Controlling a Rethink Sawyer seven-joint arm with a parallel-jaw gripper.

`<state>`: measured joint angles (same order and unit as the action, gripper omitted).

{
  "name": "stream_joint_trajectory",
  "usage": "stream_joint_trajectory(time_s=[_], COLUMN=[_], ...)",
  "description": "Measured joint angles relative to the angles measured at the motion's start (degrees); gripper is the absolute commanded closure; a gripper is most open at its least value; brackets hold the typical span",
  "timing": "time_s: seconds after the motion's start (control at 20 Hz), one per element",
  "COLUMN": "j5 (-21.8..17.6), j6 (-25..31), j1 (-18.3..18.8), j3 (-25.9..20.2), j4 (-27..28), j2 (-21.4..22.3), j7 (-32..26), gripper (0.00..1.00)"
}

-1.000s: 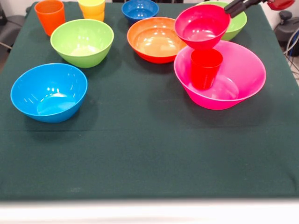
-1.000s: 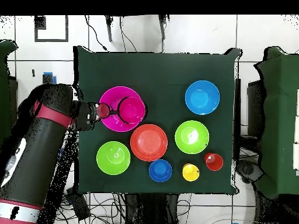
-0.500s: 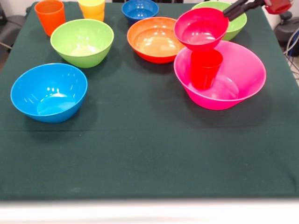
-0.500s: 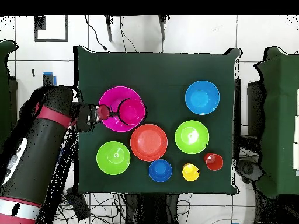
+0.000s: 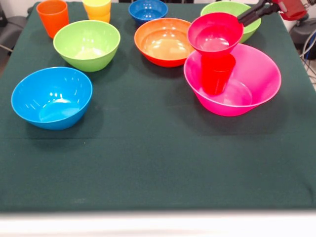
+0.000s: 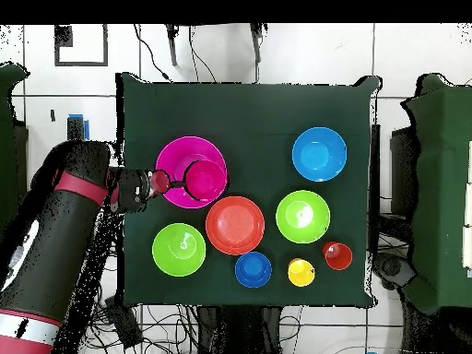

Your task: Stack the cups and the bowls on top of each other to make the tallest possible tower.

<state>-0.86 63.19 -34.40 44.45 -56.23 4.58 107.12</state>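
The big pink bowl [image 5: 261,64] stands at the right of the table with the red cup [image 5: 216,74] upright inside it. The small crimson bowl [image 5: 215,34] is held just above the red cup, and these three are to make the tower. My gripper [image 5: 242,19] comes in from the upper right and is shut on the crimson bowl's far right rim. In the overhead view my gripper [image 6: 171,182] is at the pink bowl's [image 6: 184,152] left side, next to the crimson bowl [image 6: 206,177].
The orange bowl [image 5: 163,42] sits just left of the tower and a lime green bowl [image 5: 249,27] behind it. Another lime green bowl [image 5: 87,44], the light blue bowl [image 5: 52,98], the dark blue bowl [image 5: 147,10], the orange cup [image 5: 53,17] and the yellow cup [image 5: 97,9] stand to the left.
The crimson bowl has come down a little but is still held above the red cup. My gripper's tips lowered with it.
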Motion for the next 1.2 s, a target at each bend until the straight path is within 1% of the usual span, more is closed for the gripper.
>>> stream_joint_trajectory(time_s=[0.25, 0.3, 0.45, 0.85, 1.2], j5=[0.0, 0.0, 0.0, 0.0, 0.0], j6=[1.8, 3.3, 4.8, 5.1, 5.1], j1=[-1.7, -2.4, -3.1, -3.7, -3.7], j3=[1.3, 1.9, 2.4, 3.3, 3.3], j4=[1.1, 1.7, 2.5, 3.1, 3.1], j2=[-1.6, -2.4, -3.3, -4.7, -4.8], j7=[0.0, 0.0, 0.0, 0.0, 0.0], gripper=[1.00, 1.00, 1.00, 1.00, 1.00])
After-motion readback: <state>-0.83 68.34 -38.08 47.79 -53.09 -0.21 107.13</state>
